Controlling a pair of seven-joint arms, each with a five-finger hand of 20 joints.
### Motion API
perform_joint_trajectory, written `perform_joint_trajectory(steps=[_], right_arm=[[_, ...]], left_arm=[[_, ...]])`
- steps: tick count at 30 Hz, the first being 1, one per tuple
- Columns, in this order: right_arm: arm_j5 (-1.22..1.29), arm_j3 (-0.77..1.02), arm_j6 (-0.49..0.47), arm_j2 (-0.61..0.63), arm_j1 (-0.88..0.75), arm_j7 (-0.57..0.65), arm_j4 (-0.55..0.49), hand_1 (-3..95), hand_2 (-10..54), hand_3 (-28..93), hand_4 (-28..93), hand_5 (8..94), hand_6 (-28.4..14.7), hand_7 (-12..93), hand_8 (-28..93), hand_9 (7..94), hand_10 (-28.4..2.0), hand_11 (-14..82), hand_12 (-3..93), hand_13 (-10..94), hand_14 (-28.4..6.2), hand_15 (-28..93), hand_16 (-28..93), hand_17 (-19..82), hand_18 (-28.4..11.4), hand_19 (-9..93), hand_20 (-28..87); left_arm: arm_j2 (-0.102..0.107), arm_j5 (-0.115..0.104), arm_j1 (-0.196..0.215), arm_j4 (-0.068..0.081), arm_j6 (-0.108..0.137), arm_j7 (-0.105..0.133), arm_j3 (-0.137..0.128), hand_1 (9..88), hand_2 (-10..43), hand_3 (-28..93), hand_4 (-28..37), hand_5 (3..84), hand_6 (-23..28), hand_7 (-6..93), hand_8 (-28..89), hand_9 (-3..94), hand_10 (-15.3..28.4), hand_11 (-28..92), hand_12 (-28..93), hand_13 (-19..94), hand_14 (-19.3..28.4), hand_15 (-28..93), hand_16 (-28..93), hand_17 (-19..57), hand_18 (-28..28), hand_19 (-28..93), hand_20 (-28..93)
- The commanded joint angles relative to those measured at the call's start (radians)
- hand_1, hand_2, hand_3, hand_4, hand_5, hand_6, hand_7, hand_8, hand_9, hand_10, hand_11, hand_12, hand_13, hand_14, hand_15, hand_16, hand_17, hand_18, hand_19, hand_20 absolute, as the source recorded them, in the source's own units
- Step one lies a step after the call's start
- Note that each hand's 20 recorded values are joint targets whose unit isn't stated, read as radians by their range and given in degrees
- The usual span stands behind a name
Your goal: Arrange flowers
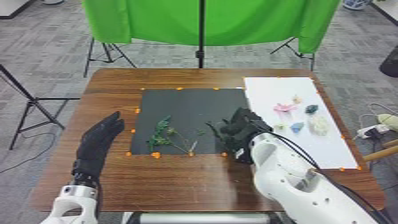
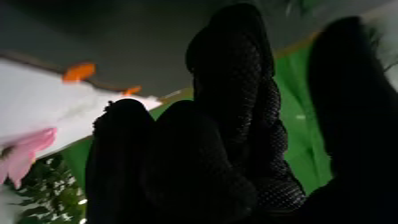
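Sorting step in hand, we judge: right hand (image 1: pixel 238 131) closed, no grip visible, by the dark mat (image 1: pixel 191 102); green sprigs (image 1: pixel 162 134) toward the tabletop's (image 1: pixel 115 182) left edge, pink flower (image 1: pixel 284 107) near its right; next we need one gentle stem pinch.

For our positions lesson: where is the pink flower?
In the head view, the pink flower lies on the white sheet at right, just left of the dark flower.
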Motion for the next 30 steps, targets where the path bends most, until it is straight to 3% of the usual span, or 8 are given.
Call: perform_joint_trajectory(steps=[1, 8, 25, 30], right_arm=[[0.015, 0.109, -0.032, 0.04, -0.063, 0.014, -0.105, 27.6, -9.1, 59, -10, 85.6, -3.4, 31, -7, 92.6, -12.0, 44.6, 24.8, 94, -2.8, 67, 26, 74, -9.4, 93, 62], [0.092, 0.101, -0.099, 0.044, -0.1, 0.023, -0.106, 25.0, 0.5, 60, -9, 86.1, -3.9, 26, -7, 92.6, -13.1, 42.5, 25.1, 94, -3.7, 66, 27, 73, -10.5, 93, 62], [0.098, 0.064, -0.142, 0.021, -0.113, 0.008, -0.134, 24.3, 2.1, 60, -9, 86.9, -4.0, 25, -6, 93.2, -13.3, 41.1, 25.2, 94, -4.0, 65, 27, 73, -10.5, 93, 61], [0.063, 0.16, -0.047, 0.041, -0.151, -0.011, -0.191, 24.3, 2.1, 60, -9, 86.8, -4.0, 25, -6, 93.2, -13.3, 41.0, 25.3, 94, -4.0, 65, 27, 73, -10.6, 93, 61]], left_arm=[[-0.011, 0.006, 0.012, 0.002, -0.01, -0.01, 0.001, 22.6, -4.3, 68, -22.4, 42.7, 3.4, 7.8, -4, 40.1, 12.3, 9, 15, 29, 15.5, 10, 6, 0.9, 11.7, 0, 18], [-0.012, 0.006, 0.016, 0.001, -0.012, -0.014, 0.001, 22.7, -4.2, 68, -22.4, 42.7, 3.4, 7.8, -4, 40.2, 12.3, 9, 15, 29, 15.5, 10, 6, 0.9, 11.8, 0, 18], [-0.013, 0.006, 0.011, 0.001, -0.016, -0.017, 0.003, 22.6, -4.2, 68, -22.4, 42.7, 3.4, 7.8, -4, 40.1, 12.3, 9, 15, 29, 15.5, 10, 6, 0.9, 11.8, 0, 18], [-0.012, 0.006, 0.01, 0.002, -0.018, -0.017, 0.002, 22.7, -3.9, 68, -22.6, 42.7, 3.5, 7.7, -4, 40.1, 12.3, 9, 15, 29, 15.5, 10, 6, 0.9, 11.7, 0, 18]])
